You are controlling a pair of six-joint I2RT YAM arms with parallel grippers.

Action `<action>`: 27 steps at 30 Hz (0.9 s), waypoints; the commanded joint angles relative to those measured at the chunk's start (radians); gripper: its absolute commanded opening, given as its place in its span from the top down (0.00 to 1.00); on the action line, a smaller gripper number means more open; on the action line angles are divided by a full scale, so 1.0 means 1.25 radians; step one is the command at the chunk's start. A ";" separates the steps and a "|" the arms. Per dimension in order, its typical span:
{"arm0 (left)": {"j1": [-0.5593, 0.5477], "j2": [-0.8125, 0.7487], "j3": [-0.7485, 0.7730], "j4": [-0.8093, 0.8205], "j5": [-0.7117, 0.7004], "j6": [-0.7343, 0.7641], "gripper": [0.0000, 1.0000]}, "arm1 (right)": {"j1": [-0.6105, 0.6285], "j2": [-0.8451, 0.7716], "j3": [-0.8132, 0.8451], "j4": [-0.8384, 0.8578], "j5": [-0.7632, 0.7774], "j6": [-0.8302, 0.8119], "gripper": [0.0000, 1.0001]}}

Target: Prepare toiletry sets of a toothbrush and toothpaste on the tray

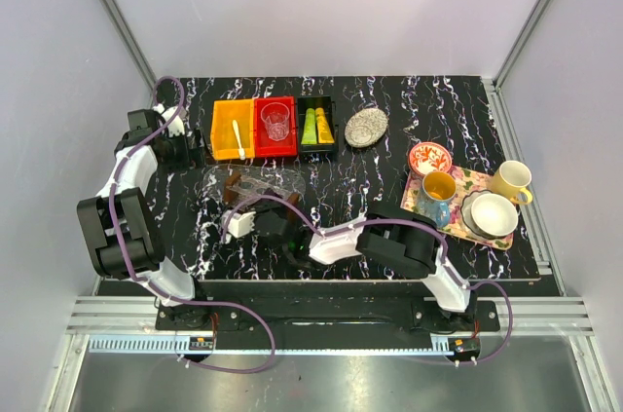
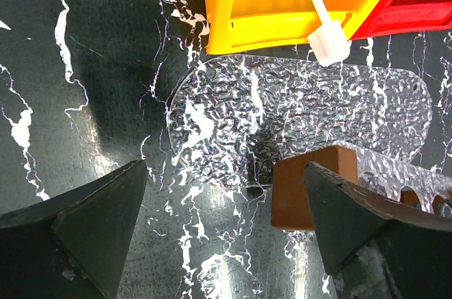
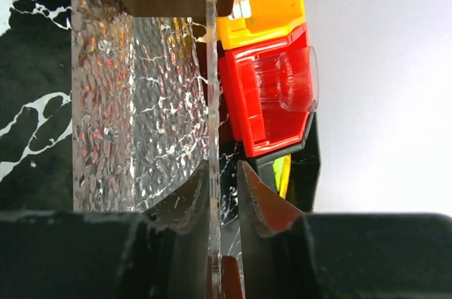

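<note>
A clear textured tray [image 1: 255,181], with a separate clear rack with brown wooden ends over it, lies in front of the bins. My right gripper [image 1: 275,220] is shut on the rack's clear panel [image 3: 134,101], with its jaws [image 3: 222,168] either side of its edge. A white toothbrush [image 1: 238,142] lies in the yellow bin [image 1: 234,130], and its head [image 2: 328,43] sticks out over the bin's edge. The light green tube [image 1: 310,127] and the yellow tube [image 1: 322,126] of toothpaste stand in the black bin. My left gripper [image 1: 193,151] is open and empty [image 2: 224,165], low over the table beside the tray's left end.
A red bin [image 1: 275,134] holds a clear glass [image 1: 275,121]. A silvery oval dish [image 1: 366,127] sits right of the bins. A floral tray [image 1: 458,200] at the right carries cups and bowls, with a yellow mug [image 1: 511,181].
</note>
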 commanded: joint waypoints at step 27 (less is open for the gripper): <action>0.009 -0.009 -0.013 0.040 0.004 0.004 0.02 | -0.056 0.157 0.016 0.464 -0.047 -0.277 0.69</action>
